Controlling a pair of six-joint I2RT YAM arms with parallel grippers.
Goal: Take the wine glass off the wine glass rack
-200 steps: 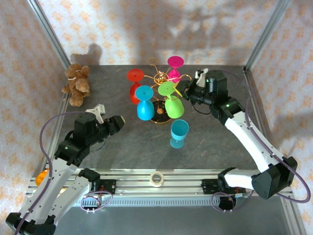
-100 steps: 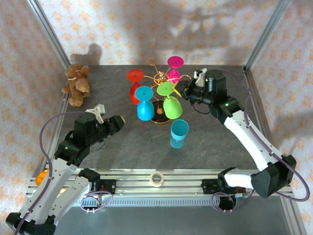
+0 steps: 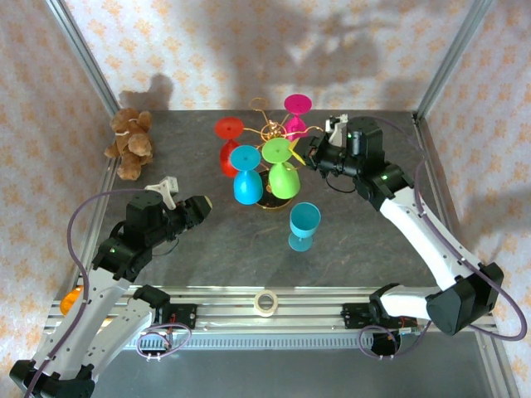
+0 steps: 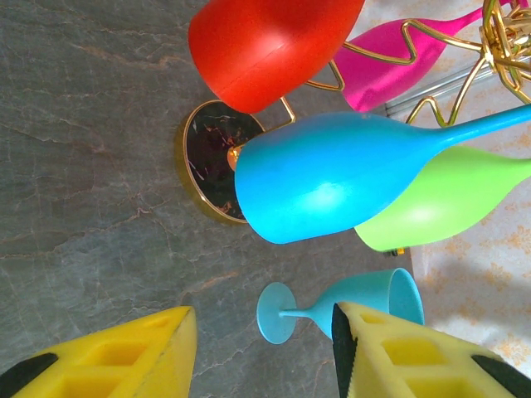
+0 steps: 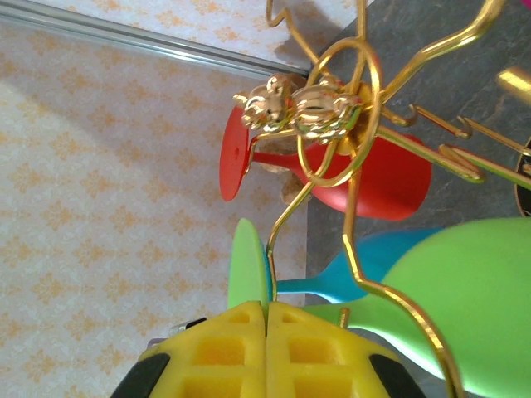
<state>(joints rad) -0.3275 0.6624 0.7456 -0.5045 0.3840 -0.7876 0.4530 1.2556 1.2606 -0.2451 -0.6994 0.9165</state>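
Your right gripper, fingers pressed together (nothing pinched), meets the stem of the green wine glass hanging mid-frame on the wine glass rack, probably to slide it off; your left gripper, lower left, is spread.

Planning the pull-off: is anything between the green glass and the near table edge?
Yes: the wine glass rack's gold arm curves across the green glass beside its stem, and a teal glass stands on the table just nearer.
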